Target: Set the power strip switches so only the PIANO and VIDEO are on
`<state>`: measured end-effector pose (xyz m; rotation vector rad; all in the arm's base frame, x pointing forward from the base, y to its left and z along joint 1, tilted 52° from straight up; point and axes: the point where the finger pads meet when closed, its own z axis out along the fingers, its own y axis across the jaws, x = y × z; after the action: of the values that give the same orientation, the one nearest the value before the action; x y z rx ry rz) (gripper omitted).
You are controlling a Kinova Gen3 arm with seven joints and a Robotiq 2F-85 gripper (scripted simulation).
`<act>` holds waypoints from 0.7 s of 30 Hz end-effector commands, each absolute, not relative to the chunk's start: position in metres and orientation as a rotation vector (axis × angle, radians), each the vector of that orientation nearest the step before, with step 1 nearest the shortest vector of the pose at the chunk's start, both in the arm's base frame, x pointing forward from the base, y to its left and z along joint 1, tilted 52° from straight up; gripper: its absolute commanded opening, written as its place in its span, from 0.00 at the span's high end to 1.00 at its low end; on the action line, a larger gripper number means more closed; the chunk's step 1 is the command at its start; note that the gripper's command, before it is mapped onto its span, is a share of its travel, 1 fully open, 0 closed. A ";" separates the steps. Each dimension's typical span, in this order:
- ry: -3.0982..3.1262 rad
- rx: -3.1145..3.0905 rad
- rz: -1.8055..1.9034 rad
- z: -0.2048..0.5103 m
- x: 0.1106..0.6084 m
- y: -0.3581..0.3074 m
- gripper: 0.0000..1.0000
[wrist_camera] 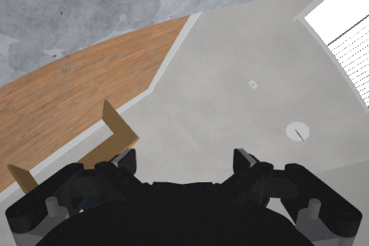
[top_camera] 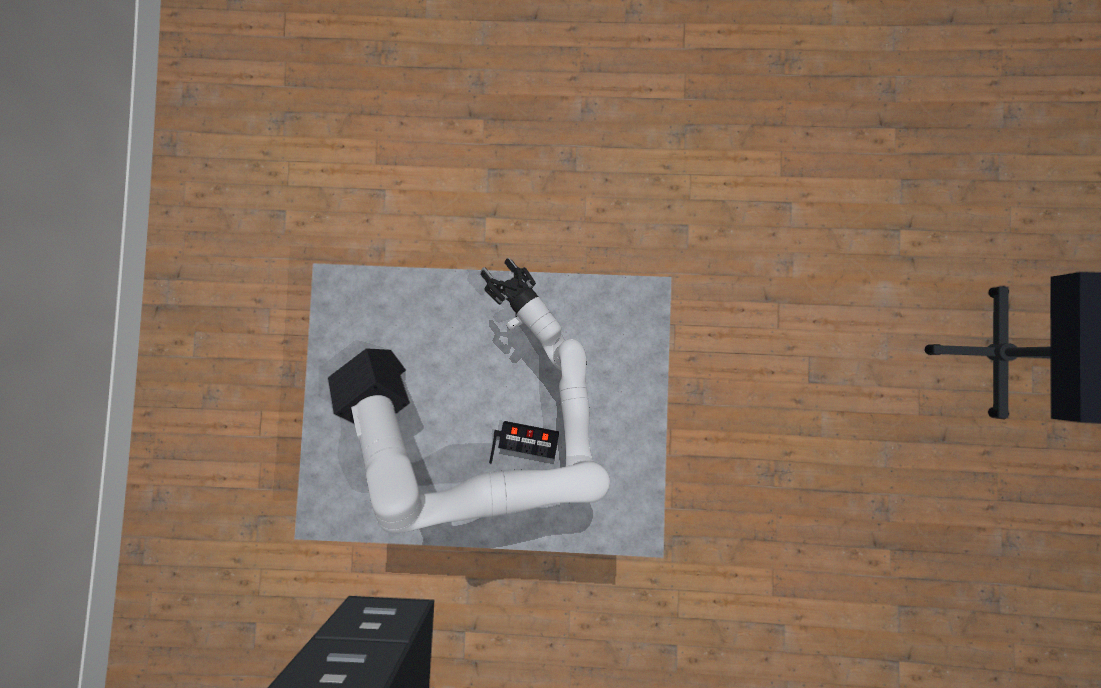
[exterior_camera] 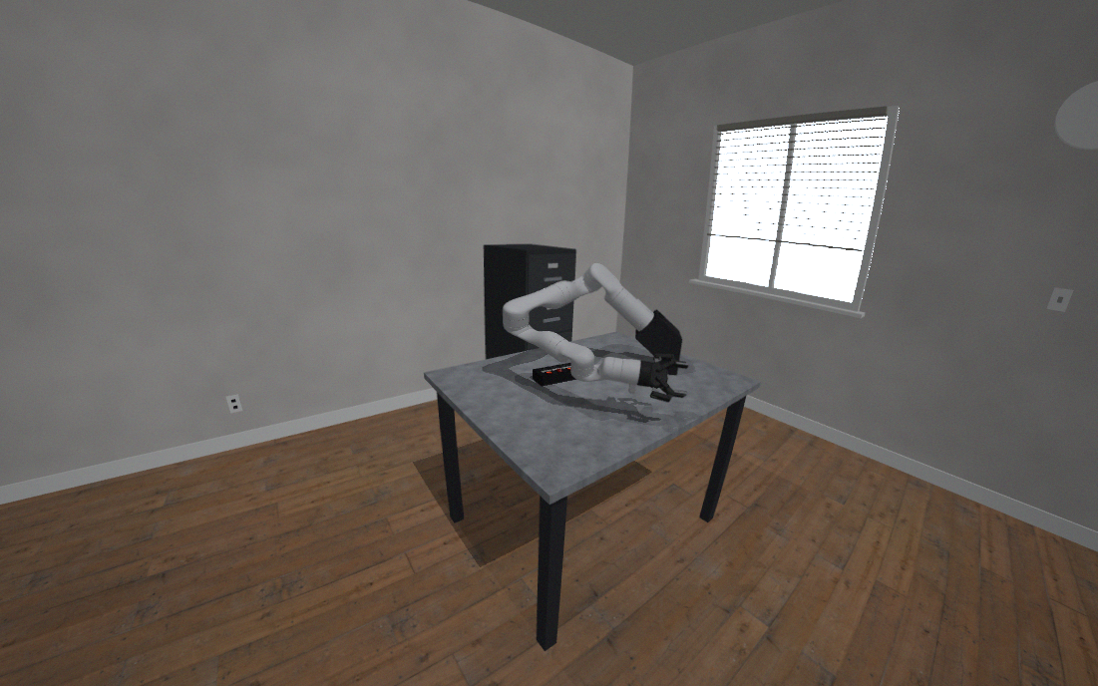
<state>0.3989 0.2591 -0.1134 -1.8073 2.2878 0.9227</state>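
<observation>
The black power strip [top_camera: 526,441] lies flat on the grey table, close to the arm's elbow. Two of its switches glow red, one near its left end and one near its right end; the labels are too small to read. It also shows in the exterior view [exterior_camera: 554,375], partly behind the forearm. My gripper [top_camera: 508,279] is open and empty, far from the strip, near the table's far edge. In the exterior view the gripper [exterior_camera: 670,380] hovers a little above the table. The wrist view shows both fingers spread wide [wrist_camera: 183,159]; the strip is not in it.
The arm's black base [top_camera: 368,381] stands on the table's left part. The forearm [top_camera: 576,393] runs just to the right of the strip. A black filing cabinet [exterior_camera: 529,293] stands behind the table.
</observation>
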 end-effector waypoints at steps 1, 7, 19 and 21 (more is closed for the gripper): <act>2.286 -1.809 0.923 -0.113 0.399 0.260 0.00; 2.286 -1.809 0.923 -0.113 0.399 0.260 0.00; 2.286 -1.809 0.923 -0.113 0.399 0.260 1.00; 2.286 -1.809 0.923 -0.113 0.399 0.260 1.00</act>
<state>0.3990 0.2591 -0.1134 -1.8073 2.2878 0.9227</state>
